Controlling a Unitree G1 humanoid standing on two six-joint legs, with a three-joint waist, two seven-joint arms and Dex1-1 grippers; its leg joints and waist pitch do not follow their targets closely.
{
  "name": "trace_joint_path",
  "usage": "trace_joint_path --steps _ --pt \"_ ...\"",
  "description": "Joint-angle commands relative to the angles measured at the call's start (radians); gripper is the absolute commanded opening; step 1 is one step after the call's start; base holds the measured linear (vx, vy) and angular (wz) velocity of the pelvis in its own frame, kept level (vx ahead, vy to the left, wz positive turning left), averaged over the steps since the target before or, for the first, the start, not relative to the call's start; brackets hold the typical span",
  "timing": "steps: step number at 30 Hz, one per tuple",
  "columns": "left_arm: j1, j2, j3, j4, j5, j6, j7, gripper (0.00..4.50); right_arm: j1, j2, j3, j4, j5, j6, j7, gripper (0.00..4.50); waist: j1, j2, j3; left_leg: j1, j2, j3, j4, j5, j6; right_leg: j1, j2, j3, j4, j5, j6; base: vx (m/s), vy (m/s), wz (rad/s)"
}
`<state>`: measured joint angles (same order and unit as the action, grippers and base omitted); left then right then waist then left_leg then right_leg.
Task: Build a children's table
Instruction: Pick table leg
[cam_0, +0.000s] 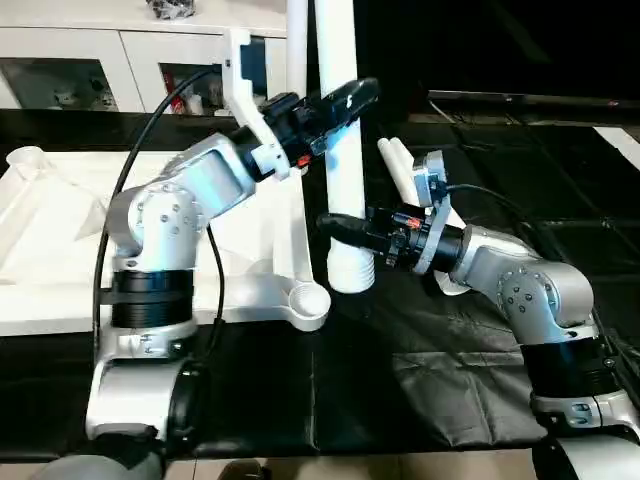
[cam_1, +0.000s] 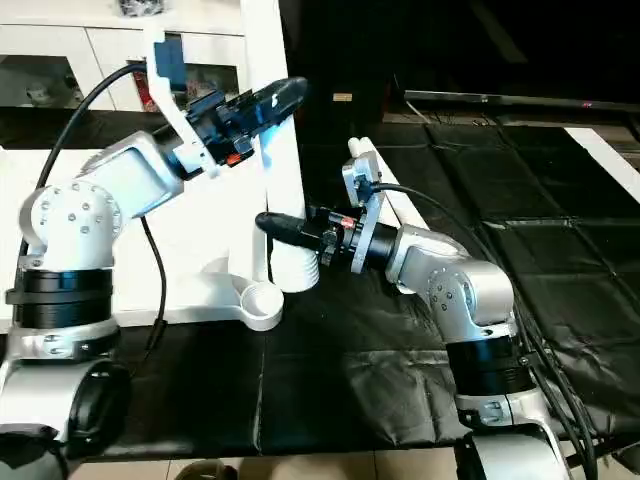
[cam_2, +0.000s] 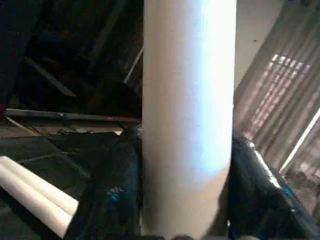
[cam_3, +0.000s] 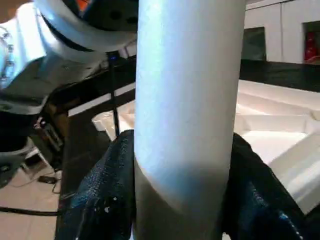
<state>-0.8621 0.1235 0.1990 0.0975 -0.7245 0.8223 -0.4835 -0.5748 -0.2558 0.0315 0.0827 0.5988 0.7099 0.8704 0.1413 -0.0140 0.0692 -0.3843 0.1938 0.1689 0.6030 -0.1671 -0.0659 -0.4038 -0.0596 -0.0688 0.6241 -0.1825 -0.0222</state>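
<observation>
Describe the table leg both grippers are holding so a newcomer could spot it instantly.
Start at the white tabletop lying underside up on the black mat. Just off its near corner socket stands a white leg, upright, clamped high by the left gripper and low by the right gripper. The spare legs lie flat.

The upright leg (cam_0: 340, 150) is smooth white plastic with a soft sheen; its lower end carries ribbed threading. The table top (cam_0: 60, 230) is matt white plastic with moulded ribs. The left claw (cam_0: 335, 105) and right claw (cam_0: 340, 228) have glossy black fingers (cam_2: 112, 200) with a finely textured surface. The forearms (cam_0: 520, 280) are brushed silver metal. The desk (cam_0: 420, 380) is covered in creased black cloth.
</observation>
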Motion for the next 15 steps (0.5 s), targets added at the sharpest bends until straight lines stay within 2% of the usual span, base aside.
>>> trace_joint_path --steps 1,2,3,8,10,14,15 --pt "-0.011 -0.002 0.005 0.003 0.030 -0.004 0.055 1.99 -0.016 0.007 0.001 -0.034 0.007 -0.032 0.005 1.89 -0.004 -0.003 -0.085 0.014 0.028 -0.006 -0.059 -0.113 -0.005 0.061 -0.075 0.047 -0.074 -0.188 -0.139 0.000 0.000 0.00" --pt "-0.012 -0.003 0.005 0.003 0.030 -0.004 0.059 1.89 -0.015 0.007 0.001 -0.034 0.007 -0.032 0.004 1.89 -0.005 -0.004 -0.084 0.014 0.028 -0.006 -0.059 -0.115 -0.004 0.060 -0.074 0.047 -0.076 -0.194 -0.136 0.000 0.000 0.00" --pt "-0.013 0.000 0.002 0.003 0.034 -0.005 0.058 1.84 -0.015 0.008 0.001 -0.035 0.006 -0.031 0.001 1.89 -0.004 0.000 -0.084 0.014 0.028 -0.007 -0.060 -0.114 -0.006 0.060 -0.075 0.047 -0.075 -0.198 -0.134 0.000 0.000 0.00" --pt "-0.017 0.008 -0.014 0.004 0.045 -0.012 0.056 1.79 -0.018 0.017 -0.012 -0.019 0.007 -0.017 -0.023 1.89 -0.005 -0.002 -0.086 0.015 0.028 -0.007 -0.059 -0.112 -0.006 0.059 -0.073 0.047 -0.074 -0.182 -0.135 0.000 0.000 0.00" --pt "-0.024 0.013 -0.026 0.007 0.054 -0.021 0.049 1.79 -0.024 0.026 -0.024 0.000 0.003 -0.015 -0.049 2.45 -0.006 -0.002 -0.086 0.013 0.027 -0.007 -0.060 -0.106 -0.004 0.060 -0.074 0.047 -0.072 -0.169 -0.139 0.000 0.000 0.00" --pt "-0.038 0.021 -0.046 0.013 0.071 -0.037 0.035 1.78 -0.040 0.048 -0.061 0.036 0.025 0.012 -0.089 2.84 -0.007 0.000 -0.086 0.016 0.028 -0.007 -0.061 -0.116 -0.009 0.059 -0.073 0.047 -0.072 -0.178 -0.137 0.000 0.000 0.00" --pt "-0.040 0.029 -0.052 0.014 0.075 -0.038 0.024 1.78 -0.048 0.052 -0.076 0.045 0.040 0.043 -0.111 2.93 -0.007 0.000 -0.085 0.017 0.028 -0.006 -0.061 -0.112 -0.011 0.058 -0.074 0.048 -0.074 -0.180 -0.137 0.000 0.000 0.00"
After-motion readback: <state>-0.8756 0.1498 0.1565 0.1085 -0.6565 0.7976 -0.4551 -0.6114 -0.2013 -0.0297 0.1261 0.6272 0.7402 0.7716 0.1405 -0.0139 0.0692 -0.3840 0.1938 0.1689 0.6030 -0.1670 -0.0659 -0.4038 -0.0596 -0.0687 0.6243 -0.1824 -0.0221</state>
